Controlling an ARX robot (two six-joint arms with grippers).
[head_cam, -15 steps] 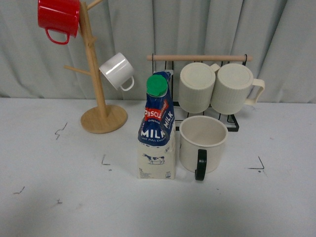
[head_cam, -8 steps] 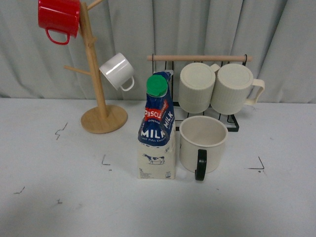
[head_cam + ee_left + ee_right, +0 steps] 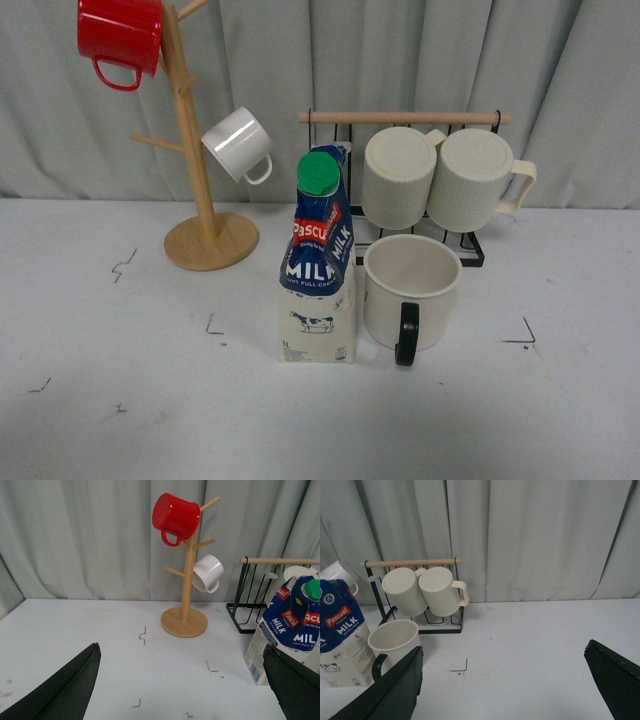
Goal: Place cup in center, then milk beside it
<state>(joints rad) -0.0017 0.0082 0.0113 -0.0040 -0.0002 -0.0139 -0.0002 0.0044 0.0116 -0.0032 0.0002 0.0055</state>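
Both my grippers (left, right) hang spread apart and empty, since the cup sits mid-table with the milk just left, likely finished.

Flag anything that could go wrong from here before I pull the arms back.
The milk stands tall and very close beside the cup; a nudge on either could tip the carton. The cup's black handle points toward the robot, where a passing arm might catch it. Both grippers' fingers are spread wide, though well above the table, so retract upward first.
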